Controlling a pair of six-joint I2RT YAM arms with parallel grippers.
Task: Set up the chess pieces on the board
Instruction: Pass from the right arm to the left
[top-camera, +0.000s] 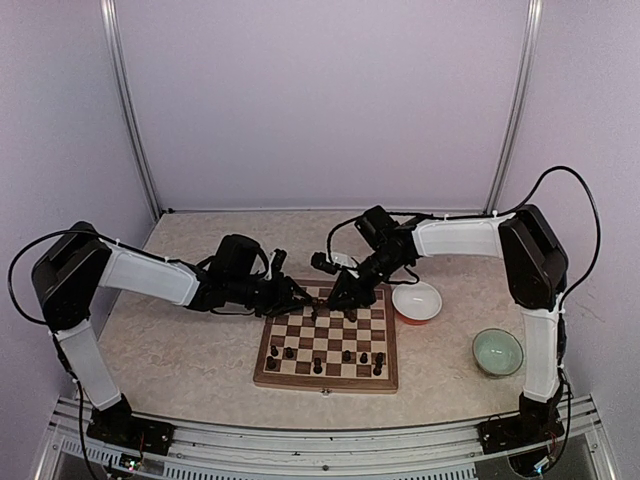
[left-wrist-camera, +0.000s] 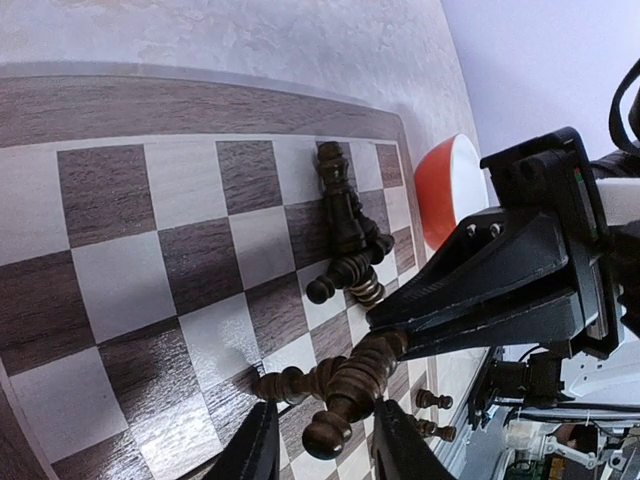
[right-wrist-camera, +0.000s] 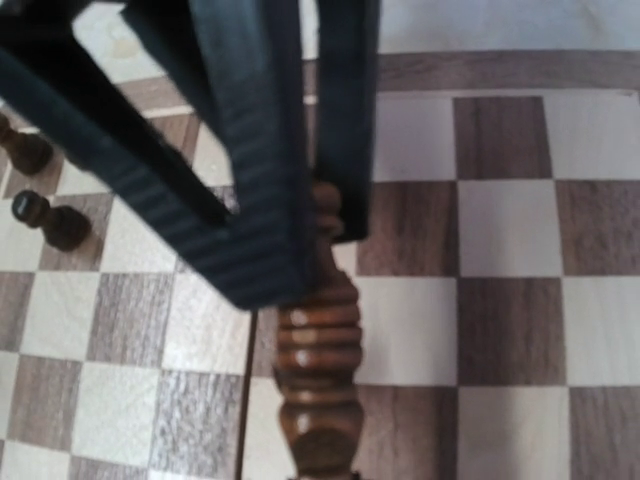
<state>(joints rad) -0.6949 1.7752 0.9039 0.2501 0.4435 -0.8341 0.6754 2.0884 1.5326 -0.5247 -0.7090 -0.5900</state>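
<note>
The wooden checkered board (top-camera: 325, 382) lies at the table's middle. Several dark chess pieces (top-camera: 317, 366) stand on its near rows. My right gripper (top-camera: 336, 299) is over the board's far edge, shut on a brown chess piece (right-wrist-camera: 318, 330) that hangs tilted just above the squares (right-wrist-camera: 500, 230). My left gripper (top-camera: 299, 298) is beside it and open, its fingers (left-wrist-camera: 255, 450) on either side of that held piece's head (left-wrist-camera: 335, 415) without touching it. More pieces (left-wrist-camera: 345, 215) lie tumbled on the board (left-wrist-camera: 150, 230), and one lies under the held piece (left-wrist-camera: 285, 383).
A white bowl with a red outside (top-camera: 417, 301) stands right of the board's far corner and shows in the left wrist view (left-wrist-camera: 450, 185). A pale green bowl (top-camera: 497, 352) stands at the near right. Two standing pawns (right-wrist-camera: 45, 220) are left of the right gripper.
</note>
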